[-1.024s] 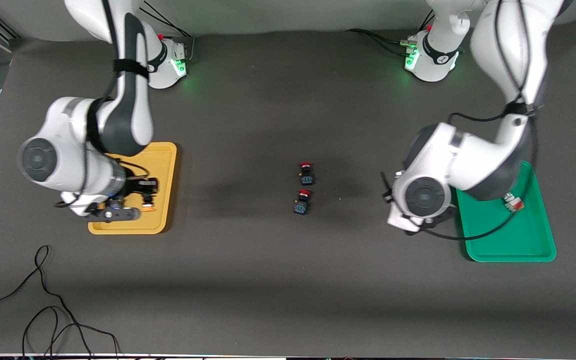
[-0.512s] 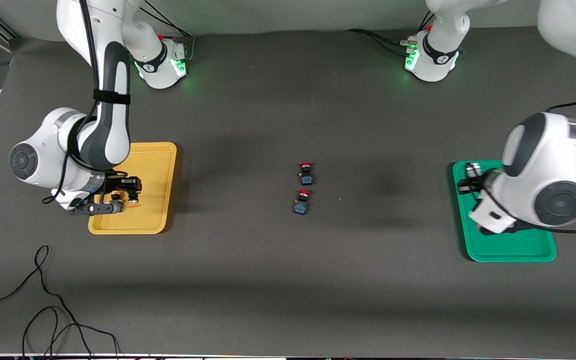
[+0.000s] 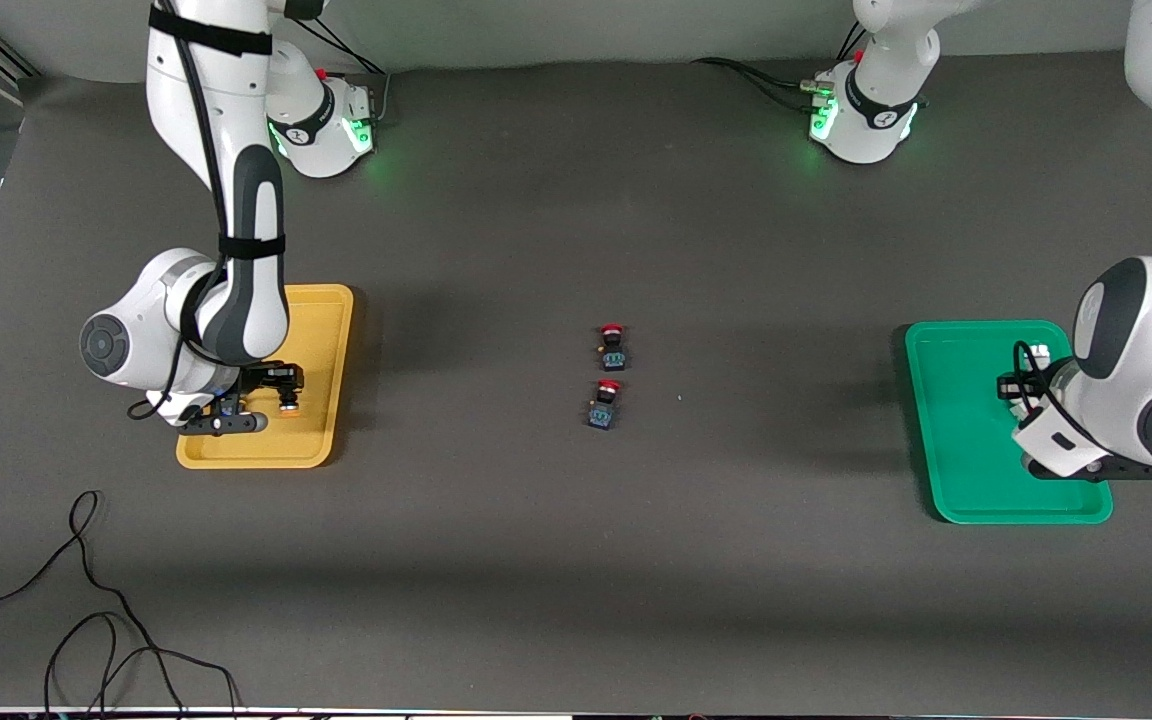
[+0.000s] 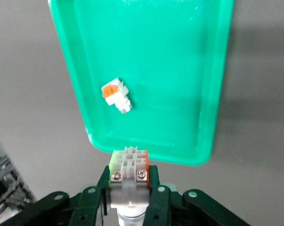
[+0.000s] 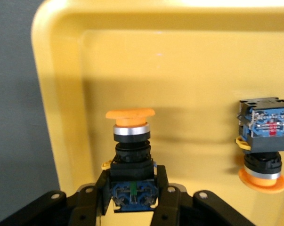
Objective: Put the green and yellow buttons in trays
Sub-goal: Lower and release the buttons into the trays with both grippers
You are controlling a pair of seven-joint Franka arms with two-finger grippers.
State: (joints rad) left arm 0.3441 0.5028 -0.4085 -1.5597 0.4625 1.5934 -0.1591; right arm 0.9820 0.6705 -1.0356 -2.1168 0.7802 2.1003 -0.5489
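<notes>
Dark tabletop: right gripper (image 5: 132, 200) clamping orange-capped button (image 5: 130, 155) over yellow tray (image 5: 52, 117); left gripper (image 4: 129, 197) clamping white switch (image 4: 128, 167) at green tray (image 4: 146, 61) rim, risking outside drop.

The left arm's wrist hides part of the green tray (image 3: 956, 440), and the switch (image 3: 1039, 353) there looks partly covered.

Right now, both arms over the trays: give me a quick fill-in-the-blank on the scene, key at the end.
1. The right hand holds a button with a ____ cap over the yellow tray.
2. The left hand grips a white-grey switch over the ____ tray.
3. The two buttons on the bare table have ____ caps.

Missing words: orange-yellow; green; red
</notes>
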